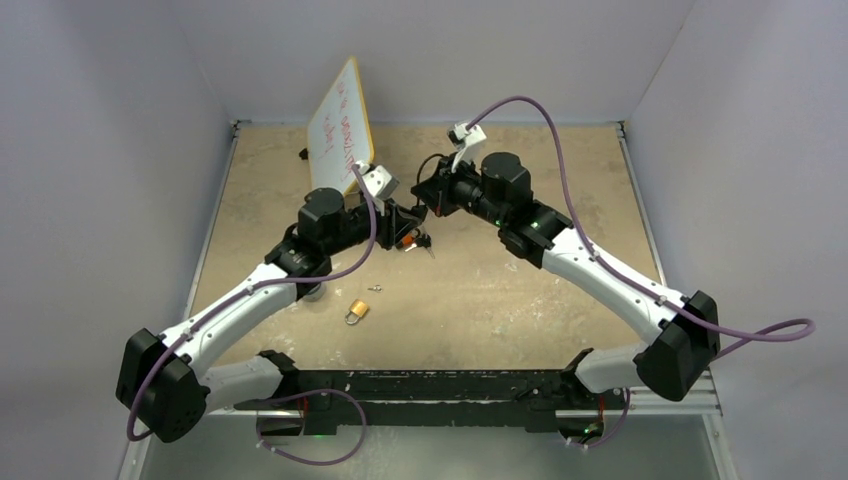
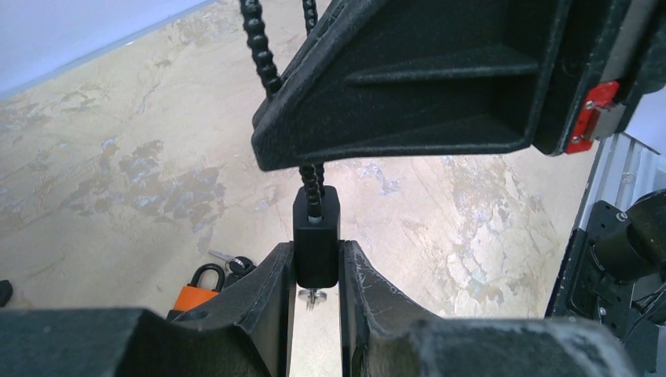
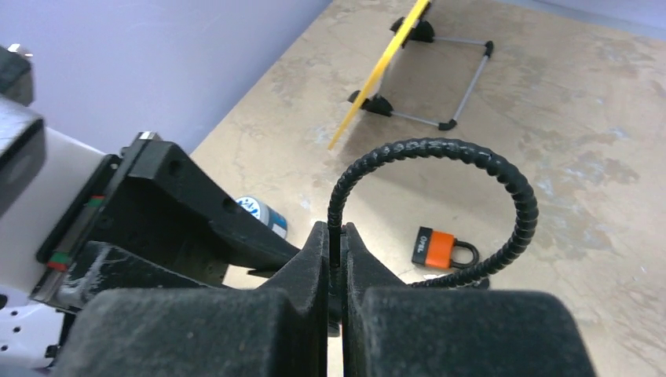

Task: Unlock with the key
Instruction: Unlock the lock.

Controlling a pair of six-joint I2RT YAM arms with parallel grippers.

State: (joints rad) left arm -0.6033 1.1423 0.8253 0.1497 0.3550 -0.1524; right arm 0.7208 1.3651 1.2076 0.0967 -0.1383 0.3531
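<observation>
Left hand [image 2: 316, 253] is clamped on a small black rectangular lock body [image 2: 316, 228], held upright between its two fingers above the mottled tan surface [image 1: 500, 290]. A black ribbed cable [image 3: 440, 147] rises from the top of that body, arches over and curls back down. The right hand [image 3: 334, 232] is closed tight on the cable where it thins, its fingers pressed almost together. It sits directly opposite the left hand, the two very near each other over the middle of the surface. A small silvery piece [image 2: 312, 296] shows just under the lock body; whether it is a key cannot be told. An orange padlock with a black shackle [image 3: 434, 247] lies flat on the surface below the hands, with a dark-headed key [image 2: 236, 265] just beside it. Nearer the arm bases lies a brass-coloured padlock [image 1: 357, 312], with a tiny metal object [image 1: 376, 289] near it. A yellow-framed whiteboard [image 1: 338, 125] stands tilted at the far left.
</observation>
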